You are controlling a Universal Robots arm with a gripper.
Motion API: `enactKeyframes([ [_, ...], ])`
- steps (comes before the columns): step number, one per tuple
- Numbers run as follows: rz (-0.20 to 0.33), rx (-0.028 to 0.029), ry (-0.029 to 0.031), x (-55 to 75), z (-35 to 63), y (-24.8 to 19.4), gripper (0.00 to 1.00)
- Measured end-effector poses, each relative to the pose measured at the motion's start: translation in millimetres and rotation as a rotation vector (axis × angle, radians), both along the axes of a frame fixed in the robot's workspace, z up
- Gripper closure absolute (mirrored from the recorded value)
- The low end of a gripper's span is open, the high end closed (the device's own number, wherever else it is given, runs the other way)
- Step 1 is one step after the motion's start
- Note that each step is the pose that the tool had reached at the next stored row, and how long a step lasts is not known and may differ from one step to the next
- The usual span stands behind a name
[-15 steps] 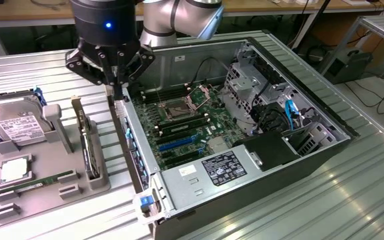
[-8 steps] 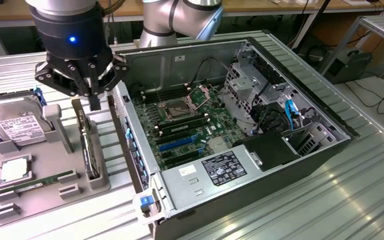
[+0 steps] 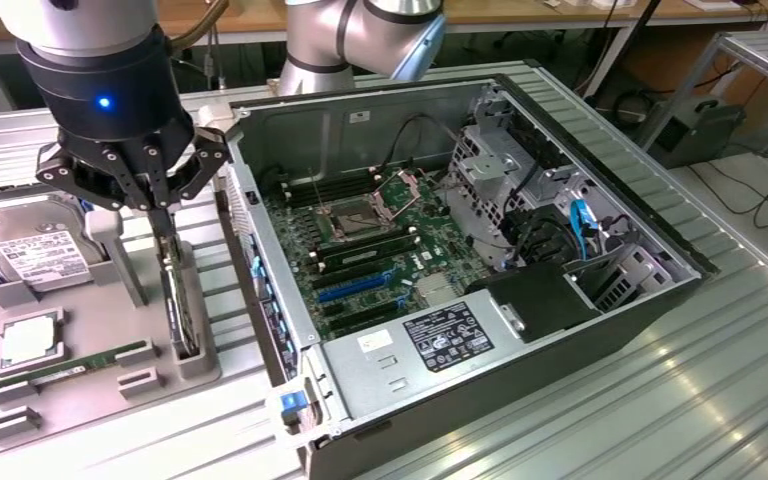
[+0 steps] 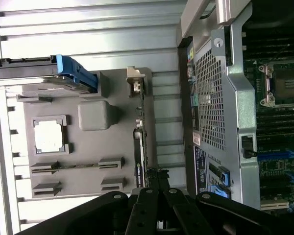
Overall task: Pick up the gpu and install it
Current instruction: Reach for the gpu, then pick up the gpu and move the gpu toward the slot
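Observation:
The gpu [image 3: 180,310] stands on its edge in a slot of the grey parts tray [image 3: 97,300], a thin dark card beside the open computer case [image 3: 544,160]. My gripper [image 3: 157,212] hangs straight above it, with the fingers drawn together above the card's upper edge. In the wrist view the gpu [image 4: 139,147] runs along the tray [image 4: 88,147] up to my gripper [image 4: 157,174], whose tips are shut above it. The card still sits in its slot. The motherboard's blue and black expansion slots [image 3: 357,285] lie bare inside the case.
The tray also holds a silver hard drive [image 3: 31,250], a square CPU [image 3: 27,340] and a green RAM stick [image 3: 71,365]. The case's perforated rear wall [image 4: 213,98] stands close beside the tray. A power supply [image 3: 444,335] and drive cages [image 3: 498,165] crowd the case.

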State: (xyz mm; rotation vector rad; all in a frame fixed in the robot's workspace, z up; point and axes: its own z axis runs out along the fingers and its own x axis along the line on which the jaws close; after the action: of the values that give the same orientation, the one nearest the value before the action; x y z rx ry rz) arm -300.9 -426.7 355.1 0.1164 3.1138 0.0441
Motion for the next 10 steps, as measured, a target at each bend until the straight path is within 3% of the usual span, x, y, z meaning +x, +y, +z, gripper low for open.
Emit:
enactKeyframes([
  [10, 0.000, 0.0001, -0.0001, 0.0, -0.1, 0.0, 0.89],
])
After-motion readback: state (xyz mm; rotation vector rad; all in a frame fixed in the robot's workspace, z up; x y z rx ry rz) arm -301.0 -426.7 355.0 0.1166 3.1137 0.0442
